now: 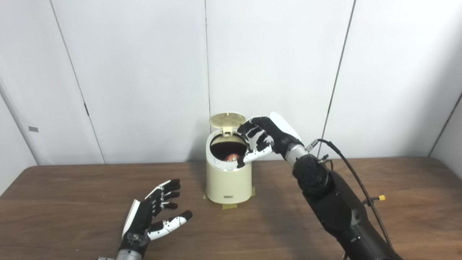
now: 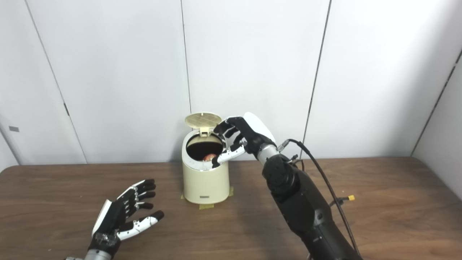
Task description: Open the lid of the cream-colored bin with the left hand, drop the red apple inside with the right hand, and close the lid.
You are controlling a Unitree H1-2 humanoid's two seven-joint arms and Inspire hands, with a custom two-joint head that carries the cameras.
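The cream-colored bin (image 1: 228, 180) stands at the back middle of the table with its round lid (image 1: 227, 120) tipped up and back. Inside the dark opening a bit of the red apple (image 1: 231, 157) shows low down. My right hand (image 1: 262, 139) hovers over the bin's right rim, fingers spread and empty, its thumb reaching down past the rim. My left hand (image 1: 153, 213) rests low over the table to the front left of the bin, palm facing inward and open, holding nothing.
The wooden table (image 1: 72, 202) runs the full width. Strips of tape (image 1: 229, 206) fix the bin's base to it. White wall panels stand right behind the bin. A black cable (image 1: 352, 173) trails along my right forearm.
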